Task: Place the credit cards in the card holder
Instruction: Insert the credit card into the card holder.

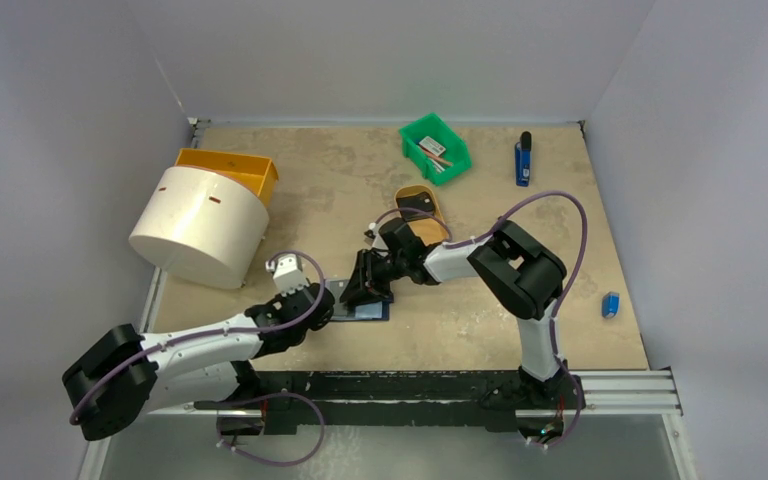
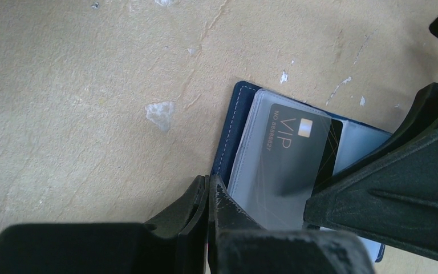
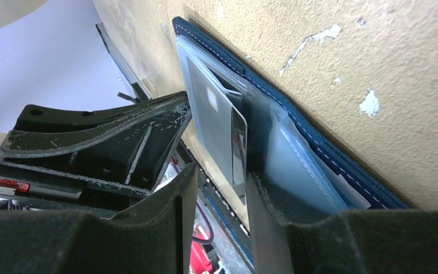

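The navy-blue card holder [image 1: 374, 312] lies open on the table near the front edge, pale lining and clear sleeves up. In the left wrist view a black VIP card [image 2: 297, 153] sits partway inside a clear sleeve of the card holder [image 2: 235, 128]. My left gripper [image 2: 208, 187] is shut, its tips at the holder's left edge; I cannot tell if they pinch anything. My right gripper [image 3: 221, 171] is open over the holder [image 3: 313, 137], and the card's [image 3: 238, 149] free edge lies close to its right finger. From above, both grippers, left [image 1: 332, 303] and right [image 1: 363, 290], meet at the holder.
A tan oval tray [image 1: 430, 232] with a black block lies behind the right gripper. A green bin [image 1: 435, 148] and a blue pen [image 1: 523, 160] are at the back. A white drum [image 1: 200, 226] and an orange bin [image 1: 230, 168] stand left. A small blue item [image 1: 611, 304] lies right.
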`<control>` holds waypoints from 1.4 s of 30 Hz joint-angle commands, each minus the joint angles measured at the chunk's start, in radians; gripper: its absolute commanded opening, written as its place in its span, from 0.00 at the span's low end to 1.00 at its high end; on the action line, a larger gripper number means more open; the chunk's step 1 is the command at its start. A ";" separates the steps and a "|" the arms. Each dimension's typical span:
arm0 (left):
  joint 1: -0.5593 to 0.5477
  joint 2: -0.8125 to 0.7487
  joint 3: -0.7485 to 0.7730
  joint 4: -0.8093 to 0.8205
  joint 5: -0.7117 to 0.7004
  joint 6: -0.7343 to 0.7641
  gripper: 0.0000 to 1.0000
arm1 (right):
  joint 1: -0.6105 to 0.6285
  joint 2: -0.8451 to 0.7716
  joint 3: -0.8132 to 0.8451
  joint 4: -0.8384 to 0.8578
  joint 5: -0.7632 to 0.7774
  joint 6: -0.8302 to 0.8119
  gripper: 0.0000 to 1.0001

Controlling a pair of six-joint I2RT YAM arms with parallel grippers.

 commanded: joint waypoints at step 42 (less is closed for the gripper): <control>-0.004 -0.287 0.109 -0.164 -0.144 0.079 0.00 | 0.048 -0.293 0.226 -0.761 0.882 -0.560 0.57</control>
